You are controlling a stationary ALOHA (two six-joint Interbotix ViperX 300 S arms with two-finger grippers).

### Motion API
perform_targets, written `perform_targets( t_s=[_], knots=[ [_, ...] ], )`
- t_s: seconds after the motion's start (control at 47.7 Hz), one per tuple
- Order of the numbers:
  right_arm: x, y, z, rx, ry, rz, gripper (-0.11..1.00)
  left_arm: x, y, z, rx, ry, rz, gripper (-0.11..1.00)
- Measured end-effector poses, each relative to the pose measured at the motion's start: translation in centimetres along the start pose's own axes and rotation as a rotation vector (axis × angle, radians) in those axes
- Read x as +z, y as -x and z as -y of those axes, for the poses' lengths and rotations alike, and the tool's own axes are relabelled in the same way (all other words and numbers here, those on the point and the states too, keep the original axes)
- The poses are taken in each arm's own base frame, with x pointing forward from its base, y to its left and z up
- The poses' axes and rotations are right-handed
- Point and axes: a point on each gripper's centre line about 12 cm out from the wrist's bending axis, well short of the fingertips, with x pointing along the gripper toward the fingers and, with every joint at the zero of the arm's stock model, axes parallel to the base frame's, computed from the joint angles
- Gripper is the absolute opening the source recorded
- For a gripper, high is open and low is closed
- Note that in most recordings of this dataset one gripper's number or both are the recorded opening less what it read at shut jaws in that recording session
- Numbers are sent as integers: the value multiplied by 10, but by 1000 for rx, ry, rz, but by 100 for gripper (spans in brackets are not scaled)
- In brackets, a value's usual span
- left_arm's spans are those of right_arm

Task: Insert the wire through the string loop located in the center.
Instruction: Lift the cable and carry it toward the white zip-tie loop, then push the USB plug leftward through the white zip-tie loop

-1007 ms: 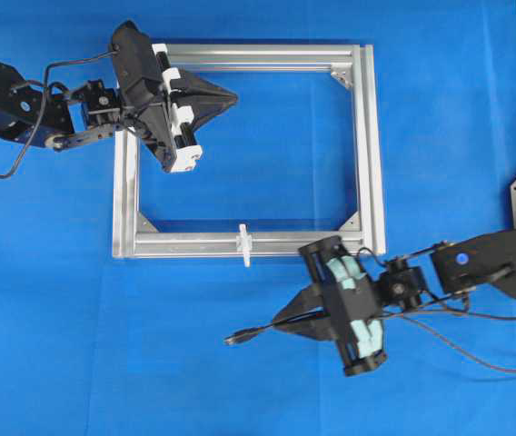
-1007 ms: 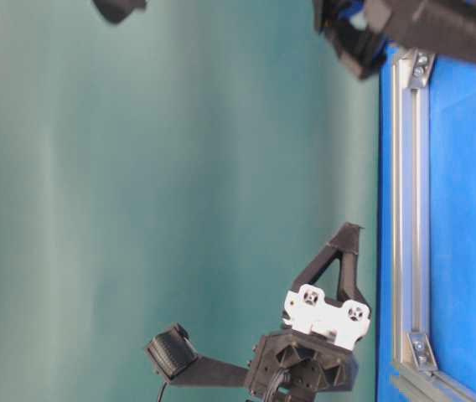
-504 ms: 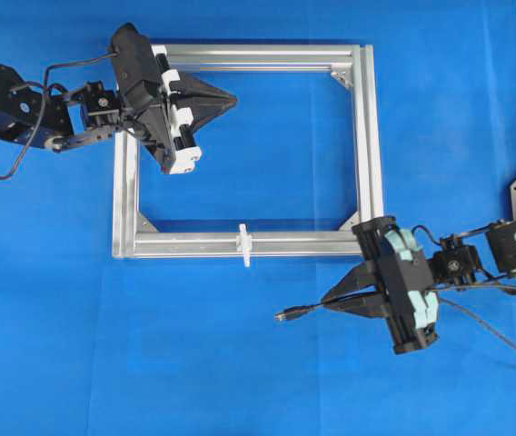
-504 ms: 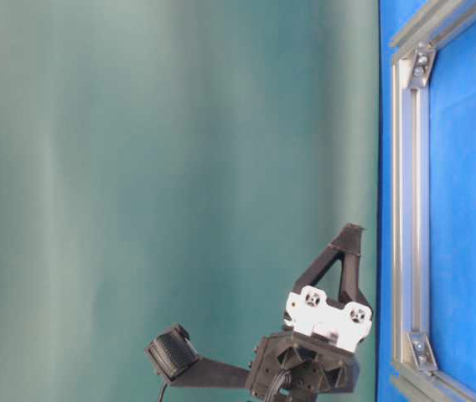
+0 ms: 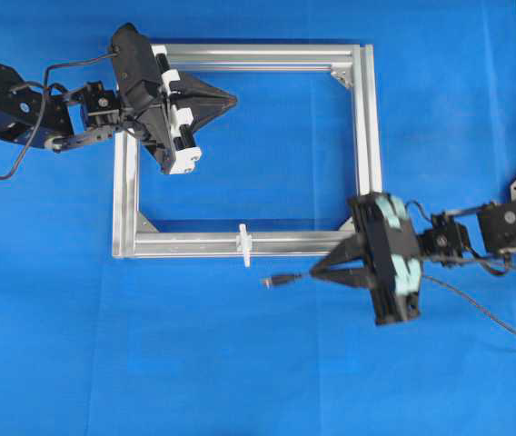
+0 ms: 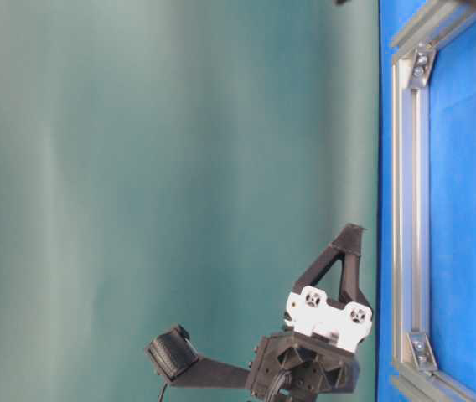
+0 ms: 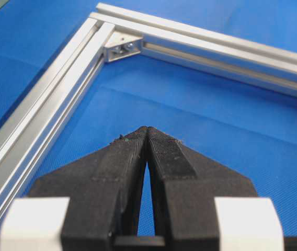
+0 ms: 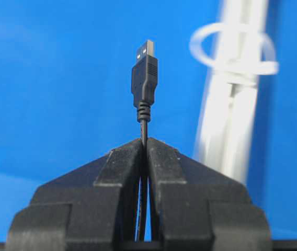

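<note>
While the right gripper (image 5: 317, 270) is clamping the wire (image 8: 144, 78) just behind its plug, the plug's metallic tip is pointing toward the left of the overhead view, lying near the string loop (image 5: 244, 244) but apart from it, on the outer side of the silver frame (image 5: 364, 136). From the right wrist view, the loop (image 8: 232, 49) is standing to the right of the plug, over the frame bar. Its fingers pressed together on nothing, the left gripper (image 5: 231, 95) is hovering over the frame's far left corner above the blue table (image 5: 240, 363).
</note>
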Motion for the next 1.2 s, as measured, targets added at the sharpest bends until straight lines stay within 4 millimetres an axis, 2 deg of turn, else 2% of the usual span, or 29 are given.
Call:
perform_targets(
  t_s=[0.252,1.196],
  knots=[
    [0,-4,25,-69,-41,-6,-1,-1,0,0,0,0,-3,0],
    [1,-5,30,-83,-51,6,-1,-1,1,1,-3,-1,-3,0]
  ],
)
